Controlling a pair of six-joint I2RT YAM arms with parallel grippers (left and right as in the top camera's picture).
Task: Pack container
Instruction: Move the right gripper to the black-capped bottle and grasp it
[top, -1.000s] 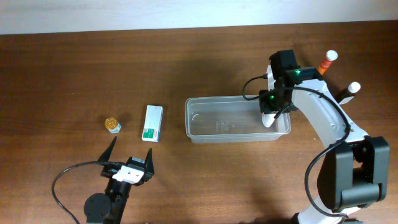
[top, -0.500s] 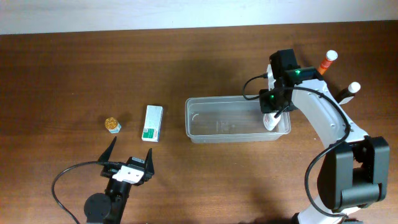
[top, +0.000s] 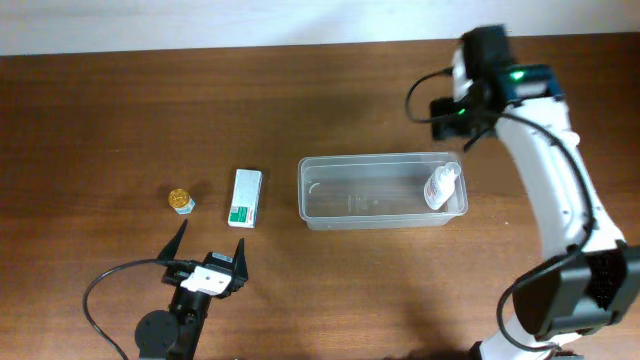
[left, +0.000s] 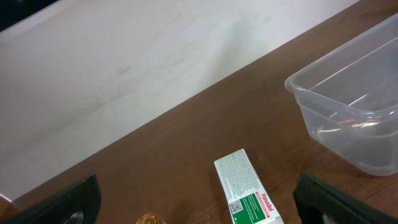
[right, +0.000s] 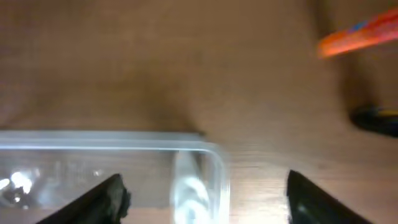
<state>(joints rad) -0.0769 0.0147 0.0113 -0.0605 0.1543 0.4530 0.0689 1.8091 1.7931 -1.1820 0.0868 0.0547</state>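
The container (top: 372, 192), a clear rectangular tub, stands mid-table; its near corner also shows in the left wrist view (left: 336, 134). A small white bottle (top: 441, 187) rests inside at its right end, blurred in the right wrist view (right: 189, 186). My right gripper (top: 458, 125) hangs open above and behind that end, fingers wide apart and holding nothing (right: 202, 202). My left gripper (top: 210, 248) sits open near the front left, empty (left: 199, 205). A white-and-green box (top: 245, 197) lies left of the container, ahead of the left gripper (left: 247, 194).
A small gold-capped item (top: 180, 200) sits left of the box. In the right wrist view an orange object (right: 360, 34) and a dark one (right: 376, 118) lie right of the container; my right arm covers that spot from overhead.
My right gripper opened and let go of the white bottle, which now rests in the container's right end. It then rose and pulled back from the tub. The left arm has not moved.
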